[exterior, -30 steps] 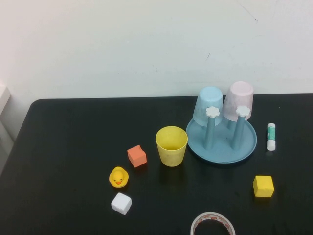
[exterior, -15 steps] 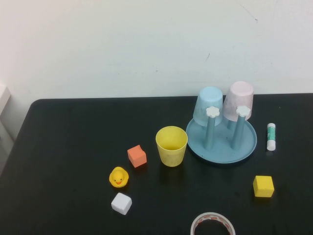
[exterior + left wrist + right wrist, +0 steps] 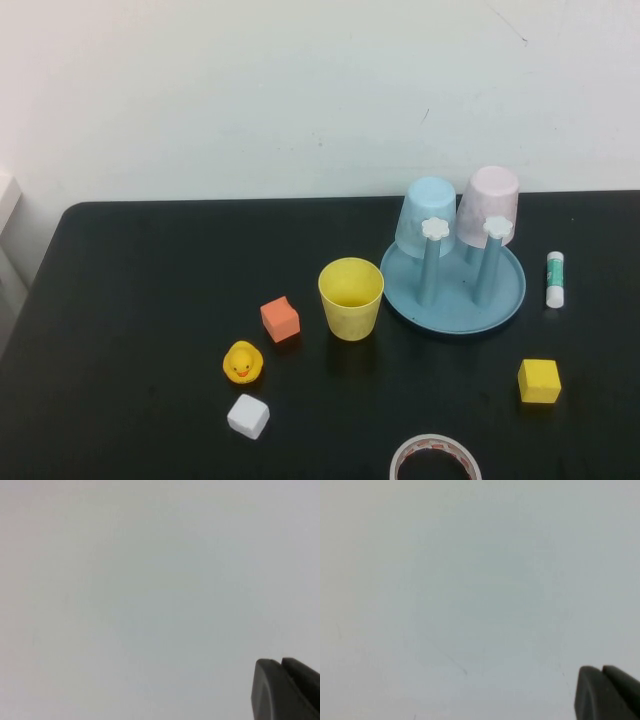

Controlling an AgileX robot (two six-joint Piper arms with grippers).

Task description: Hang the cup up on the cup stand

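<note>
The yellow cup (image 3: 351,297) stands upright, mouth up, on the black table, just left of the cup stand (image 3: 452,297). The stand is a round light-blue tray with blue pegs under white flower caps. A pale blue cup (image 3: 427,212) and a pale pink cup (image 3: 489,203) hang upside down on its rear pegs; two front pegs are bare. Neither arm shows in the high view. My left gripper (image 3: 280,663) is shut, facing a blank white wall. My right gripper (image 3: 601,669) is shut too, also against plain wall, holding nothing.
On the black table (image 3: 150,300) lie an orange cube (image 3: 280,319), a yellow duck (image 3: 242,362), a white cube (image 3: 248,415), a yellow cube (image 3: 539,380), a glue stick (image 3: 555,279) and a tape roll (image 3: 435,458) at the front edge.
</note>
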